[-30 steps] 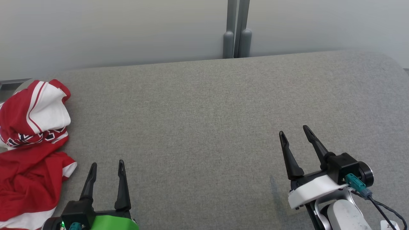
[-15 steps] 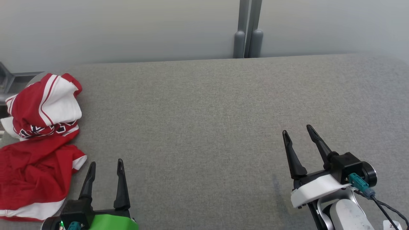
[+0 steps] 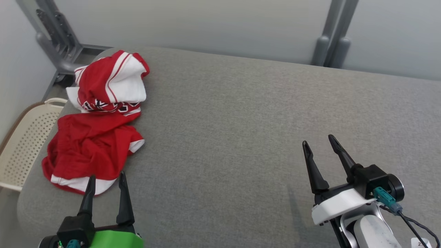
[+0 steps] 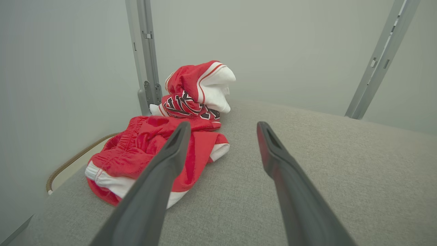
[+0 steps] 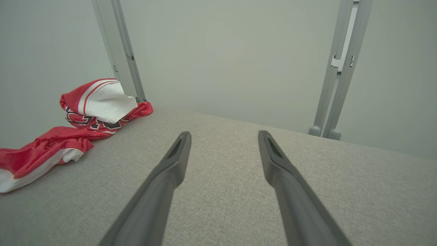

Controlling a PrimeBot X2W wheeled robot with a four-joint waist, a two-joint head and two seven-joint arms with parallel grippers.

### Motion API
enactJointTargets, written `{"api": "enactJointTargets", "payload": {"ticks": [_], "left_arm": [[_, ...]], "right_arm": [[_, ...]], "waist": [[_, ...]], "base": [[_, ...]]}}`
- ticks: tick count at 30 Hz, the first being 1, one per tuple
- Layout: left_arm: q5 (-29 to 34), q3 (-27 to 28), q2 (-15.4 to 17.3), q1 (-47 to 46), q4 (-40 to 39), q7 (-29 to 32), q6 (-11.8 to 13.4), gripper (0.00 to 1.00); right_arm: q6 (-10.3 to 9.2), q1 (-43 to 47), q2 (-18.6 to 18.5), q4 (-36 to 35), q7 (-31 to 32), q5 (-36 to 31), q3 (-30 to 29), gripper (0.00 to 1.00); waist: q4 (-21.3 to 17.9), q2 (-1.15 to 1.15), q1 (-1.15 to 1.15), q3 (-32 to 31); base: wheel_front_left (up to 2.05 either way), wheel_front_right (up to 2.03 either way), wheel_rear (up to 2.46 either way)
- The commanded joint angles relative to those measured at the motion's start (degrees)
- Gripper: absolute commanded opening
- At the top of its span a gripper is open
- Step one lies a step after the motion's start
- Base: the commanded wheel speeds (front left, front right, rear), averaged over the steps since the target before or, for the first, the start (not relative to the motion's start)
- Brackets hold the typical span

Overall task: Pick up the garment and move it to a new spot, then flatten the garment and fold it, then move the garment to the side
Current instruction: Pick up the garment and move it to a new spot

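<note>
A crumpled red and white garment (image 3: 98, 127) with black lettering lies at the far left corner of the grey padded table (image 3: 241, 120). One end is bunched up high, the other spreads flat towards the front. My left gripper (image 3: 105, 176) stands open just in front of the garment's near white hem, nothing between its fingers. In the left wrist view the garment (image 4: 164, 143) lies ahead and left of the open left gripper (image 4: 222, 126). My right gripper (image 3: 318, 140) is open over bare table at the lower right; from its wrist view the garment (image 5: 68, 133) is far off to the left.
A cream perforated basket (image 3: 22, 144) stands on the floor beyond the table's left edge. Grey metal posts (image 3: 332, 34) rise behind the table against pale wall panels, and another frame (image 3: 55, 38) stands at the back left corner.
The head view has swung left, bringing the whole garment, the table's left edge and the basket into the picture. The left gripper's tips now stand at the garment's near hem.
</note>
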Motion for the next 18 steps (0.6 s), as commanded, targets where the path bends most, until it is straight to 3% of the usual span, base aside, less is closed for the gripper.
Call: {"api": "enactJointTargets", "payload": {"ticks": [1,8,18], "left_arm": [[-0.4,0.4,0.1,0.8,-0.2,-0.1,0.2,1.0],[-1.1,0.6,0.1,2.0,-1.0,-0.1,0.9,1.0],[-2.2,0.5,0.1,1.7,-1.2,-0.1,1.4,1.0]], "right_arm": [[0.0,0.0,-0.2,0.2,-0.2,0.4,0.2,1.0],[0.0,-0.2,-0.2,0.6,-0.2,0.5,1.5,1.0],[0.0,-0.8,-0.2,1.1,-0.2,-0.1,2.1,1.0]], "waist": [[7.0,0.0,0.0,0.5],[10.5,0.0,0.0,0.8],[9.8,0.0,0.0,1.4]], "base": [[0.0,0.0,0.0],[0.0,0.0,0.0],[0.0,0.0,0.0]]}}
